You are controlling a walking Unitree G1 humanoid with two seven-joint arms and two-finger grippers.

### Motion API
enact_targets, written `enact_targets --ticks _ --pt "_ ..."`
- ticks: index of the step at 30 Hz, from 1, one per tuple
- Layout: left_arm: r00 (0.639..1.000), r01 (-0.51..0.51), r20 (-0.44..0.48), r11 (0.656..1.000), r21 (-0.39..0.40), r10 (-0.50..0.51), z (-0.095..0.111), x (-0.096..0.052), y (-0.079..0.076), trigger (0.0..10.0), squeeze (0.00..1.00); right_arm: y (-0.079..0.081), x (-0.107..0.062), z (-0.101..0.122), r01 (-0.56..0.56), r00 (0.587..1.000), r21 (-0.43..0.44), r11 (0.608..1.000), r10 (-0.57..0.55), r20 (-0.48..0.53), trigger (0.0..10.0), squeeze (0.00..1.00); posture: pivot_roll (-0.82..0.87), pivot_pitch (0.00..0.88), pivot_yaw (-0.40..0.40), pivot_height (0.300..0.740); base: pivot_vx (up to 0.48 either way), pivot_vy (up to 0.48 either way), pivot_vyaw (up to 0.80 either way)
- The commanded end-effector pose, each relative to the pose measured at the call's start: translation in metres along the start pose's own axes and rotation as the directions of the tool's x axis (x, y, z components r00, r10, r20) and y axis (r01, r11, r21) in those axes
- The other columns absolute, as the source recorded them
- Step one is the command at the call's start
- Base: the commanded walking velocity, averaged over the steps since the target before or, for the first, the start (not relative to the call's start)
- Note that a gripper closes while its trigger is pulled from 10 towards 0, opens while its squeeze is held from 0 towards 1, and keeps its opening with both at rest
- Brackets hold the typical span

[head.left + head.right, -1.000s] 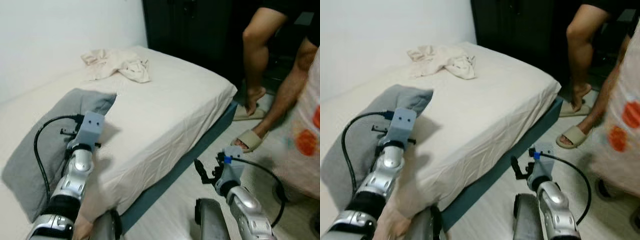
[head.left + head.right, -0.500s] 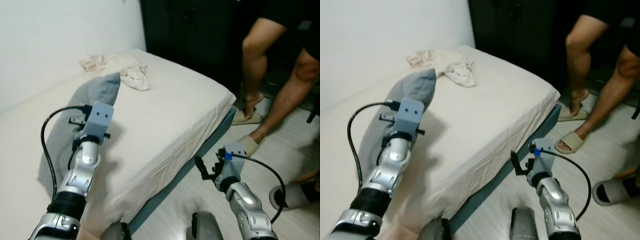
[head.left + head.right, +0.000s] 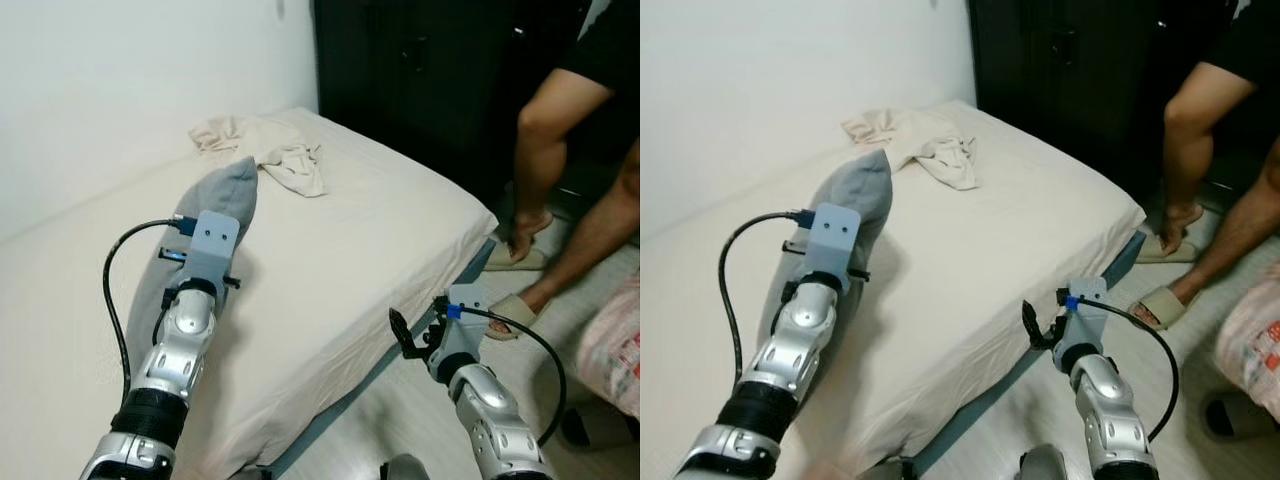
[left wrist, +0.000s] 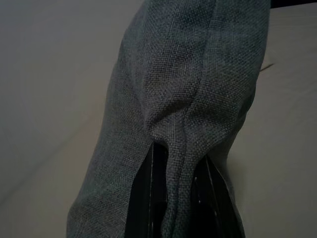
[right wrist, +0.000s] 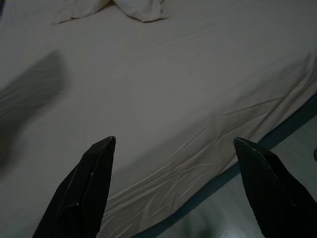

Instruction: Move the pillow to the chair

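Silver jointed arms, looping black cables, grey wrist camera blocks (image 3: 212, 238).

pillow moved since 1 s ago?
Yes. The grey pillow, pinched by the left gripper, is raised on end; its top corner now nears the crumpled cloth.

A home bedroom: a low bed with a cream fitted sheet (image 3: 350, 240) along a white wall (image 3: 120, 90), crumpled beige clothing (image 3: 270, 150) on it, a tall dark wardrobe (image 3: 420, 70), and a person in slippers (image 3: 510, 315).

R end effector (image 5: 173, 188) spread wide beside bed (image 5: 163, 89).
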State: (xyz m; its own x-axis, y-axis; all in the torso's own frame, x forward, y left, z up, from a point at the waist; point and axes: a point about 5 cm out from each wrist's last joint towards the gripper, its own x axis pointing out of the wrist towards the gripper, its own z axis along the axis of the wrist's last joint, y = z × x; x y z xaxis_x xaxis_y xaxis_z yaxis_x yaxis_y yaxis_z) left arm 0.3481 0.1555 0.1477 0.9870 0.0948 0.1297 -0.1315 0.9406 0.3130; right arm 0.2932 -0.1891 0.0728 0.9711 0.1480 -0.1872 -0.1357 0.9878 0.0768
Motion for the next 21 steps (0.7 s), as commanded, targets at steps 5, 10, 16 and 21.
enact_targets --ticks 5,10,16,21 --pt "1.000 0.019 -0.006 1.000 -0.011 -0.019 -0.001 -0.002 -0.004 10.0 0.00 0.002 -0.002 -0.008 -0.005 1.000 0.002 1.000 0.005 -0.023 10.0 0.00 -0.16 0.121 0.116 0.653 0.000 0.000 0.00" --pt "0.998 0.060 -0.028 0.998 -0.007 -0.060 -0.008 -0.008 -0.011 10.0 0.00 0.004 -0.003 -0.009 -0.024 0.999 0.010 1.000 0.024 -0.024 10.0 0.00 -0.15 0.121 0.114 0.658 0.000 0.000 0.00" --pt "0.988 0.124 -0.098 0.992 0.025 -0.121 -0.034 -0.023 -0.017 10.0 0.00 0.006 -0.004 -0.015 -0.031 0.999 0.019 0.999 0.032 -0.039 10.0 0.00 -0.14 0.120 0.111 0.682 0.000 0.000 0.00" --pt "0.981 0.140 -0.142 0.989 0.050 -0.132 -0.049 -0.030 -0.010 10.0 0.00 0.005 -0.005 -0.021 -0.007 0.998 0.015 1.000 0.008 -0.062 10.0 0.00 -0.14 0.118 0.110 0.696 0.000 0.000 0.00"
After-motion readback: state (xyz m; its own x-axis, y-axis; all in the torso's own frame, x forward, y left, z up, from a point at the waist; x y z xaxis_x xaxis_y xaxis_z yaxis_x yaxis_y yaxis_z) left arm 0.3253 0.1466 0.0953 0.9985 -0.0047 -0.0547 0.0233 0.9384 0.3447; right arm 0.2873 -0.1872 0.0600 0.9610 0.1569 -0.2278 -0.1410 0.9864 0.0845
